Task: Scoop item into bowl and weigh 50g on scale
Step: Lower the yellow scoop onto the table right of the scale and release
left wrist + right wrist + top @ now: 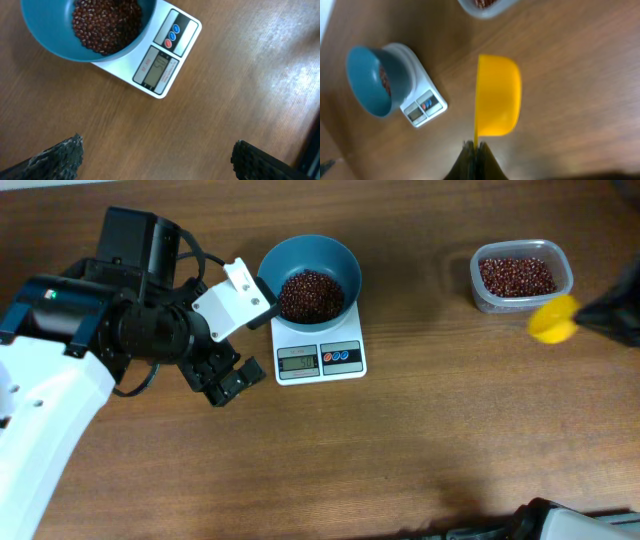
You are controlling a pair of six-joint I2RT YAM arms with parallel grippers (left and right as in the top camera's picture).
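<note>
1. My left gripper [157, 147] is released. Its two dark fingers [60, 157] stand wide apart over bare wooden table [240, 90], with nothing between them.
2. It hangs just to the left of the scale [320, 358], touching neither it nor the dish on top.
3. My right gripper [476, 150] is clenched on the thin handle of the yellow scoop [497, 95], near the right edge of the table.
4. I can't see into the scoop from either camera, so I can't tell what it carries.
5. The teal bowl [345, 260] sits on the scale's platform, covering the rear of it. The display and buttons stay visible in front.
6. The beans [310, 293] lie as a dark red-brown heap in the bottom of the bowl.
7. The display shows 50.
8. The clear tub [565, 265] stands well to the right of the scale, just behind the scoop, and holds beans too.
</note>
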